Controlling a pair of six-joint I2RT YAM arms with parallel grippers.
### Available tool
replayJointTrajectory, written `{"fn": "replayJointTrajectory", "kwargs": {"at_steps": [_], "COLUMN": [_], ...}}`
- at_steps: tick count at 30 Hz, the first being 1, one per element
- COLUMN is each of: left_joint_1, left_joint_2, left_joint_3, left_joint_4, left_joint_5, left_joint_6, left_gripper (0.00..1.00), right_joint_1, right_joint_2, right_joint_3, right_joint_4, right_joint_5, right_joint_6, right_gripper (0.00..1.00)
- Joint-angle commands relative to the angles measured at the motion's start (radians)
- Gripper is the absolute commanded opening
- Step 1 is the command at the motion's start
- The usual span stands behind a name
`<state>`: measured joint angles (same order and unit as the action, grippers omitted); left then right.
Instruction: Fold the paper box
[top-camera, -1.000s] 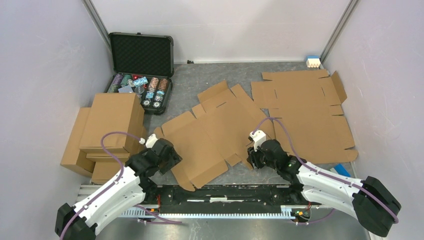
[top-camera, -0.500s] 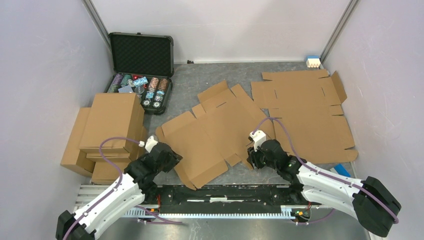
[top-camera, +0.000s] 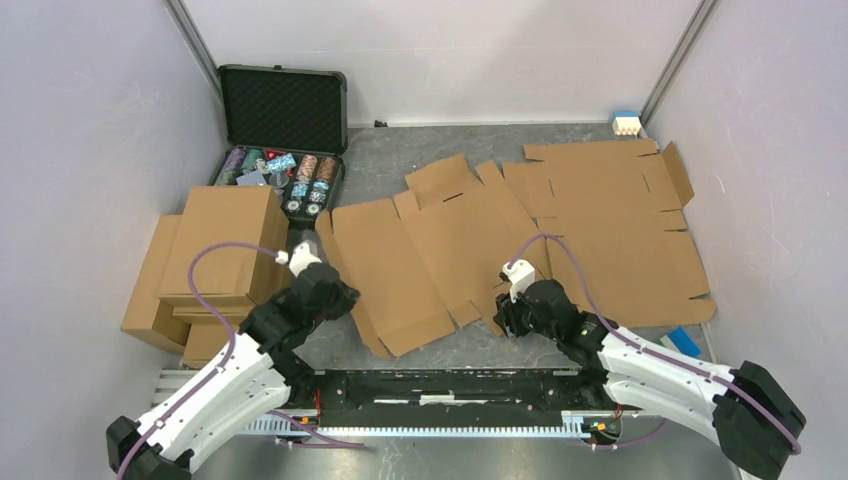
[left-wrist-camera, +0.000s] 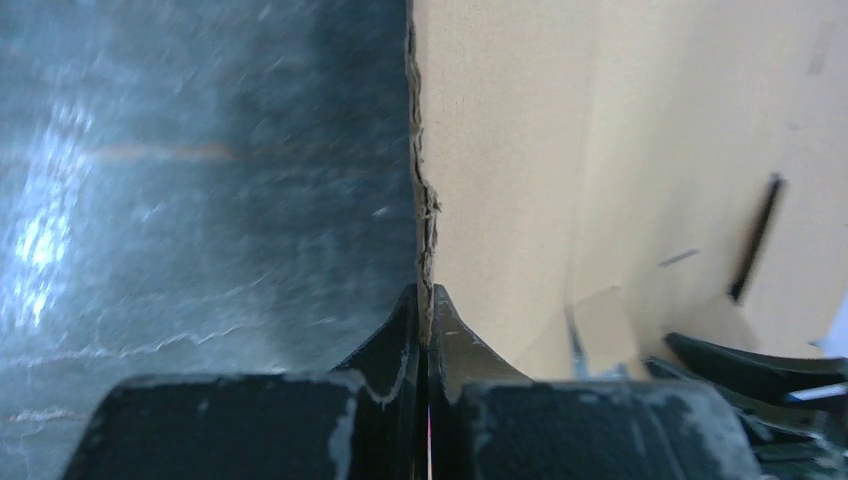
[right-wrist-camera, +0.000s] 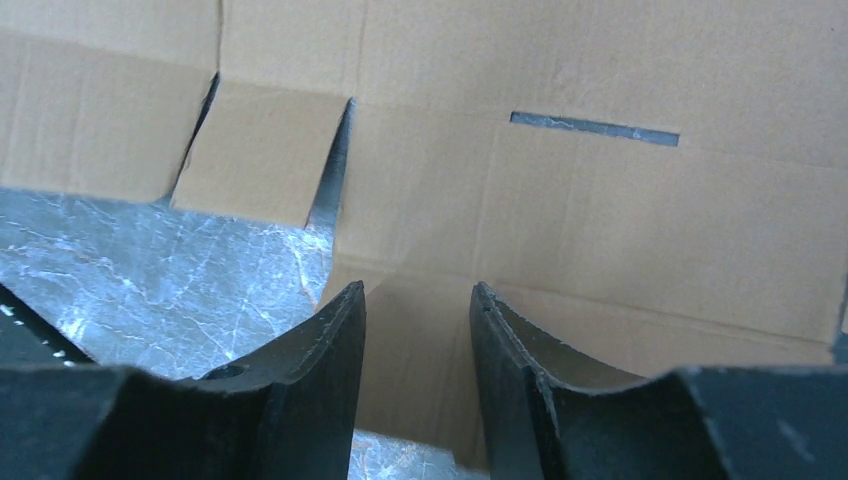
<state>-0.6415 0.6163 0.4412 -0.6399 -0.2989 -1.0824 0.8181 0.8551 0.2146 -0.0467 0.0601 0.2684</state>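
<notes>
**Left gripper (left-wrist-camera: 425, 298) pinches the paper box (top-camera: 420, 250)**

The left gripper is squeezed tight on the box's left edge. The right gripper (right-wrist-camera: 418, 300) hangs over a near flap with its fingers apart. The box lies open and flat in the middle of the desk (top-camera: 400, 165), close to the near edge.

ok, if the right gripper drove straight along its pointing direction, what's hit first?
The paper box: its flat cardboard fills the line ahead of the open right gripper. Depth unclear, but it looks close.
</notes>
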Motion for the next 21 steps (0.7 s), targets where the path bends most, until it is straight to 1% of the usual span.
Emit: {"fn": "replayJointTrajectory", "kwargs": {"at_steps": [1,3,4,8,10,13,16,19,21], "left_joint_1": [-0.001,-0.002,-0.001,-0.001,-0.002,-0.001,-0.001,-0.001,-0.001], "left_joint_2": [0.023,0.039,0.048,0.079,0.089,0.077,0.03,-0.032,-0.064], "left_joint_3": [0.171,0.221,0.249,0.332,0.354,0.368,0.376,0.367,0.361], "left_joint_4": [0.078,0.095,0.102,0.105,0.104,0.105,0.11,0.129,0.143], "left_joint_5": [-0.068,-0.048,-0.038,0.0,0.022,0.038,0.03,0.029,0.036], "left_joint_6": [0.197,0.26,0.297,0.453,0.523,0.613,0.705,0.772,0.783], "left_gripper": [0.02,0.02,0.02,0.02,0.02,0.02,0.02,0.02,0.02], "right_joint_1": [0.005,0.004,0.004,0.004,0.004,0.004,0.004,0.004,0.004], "right_joint_2": [-0.072,-0.081,-0.087,-0.127,-0.147,-0.15,-0.109,-0.062,-0.025], "right_joint_3": [0.033,0.049,0.058,0.083,0.097,0.12,0.143,0.136,0.126], "right_joint_4": [-0.022,-0.041,-0.056,-0.096,-0.111,-0.118,-0.117,-0.075,-0.029], "right_joint_5": [-0.004,0.004,0.015,0.077,0.109,0.13,0.139,0.118,0.078], "right_joint_6": [0.023,0.021,0.019,0.007,-0.005,-0.029,-0.043,-0.05,-0.053], "right_gripper": [0.49,0.5,0.53,0.7,0.74,0.76,0.76,0.76,0.76]}}
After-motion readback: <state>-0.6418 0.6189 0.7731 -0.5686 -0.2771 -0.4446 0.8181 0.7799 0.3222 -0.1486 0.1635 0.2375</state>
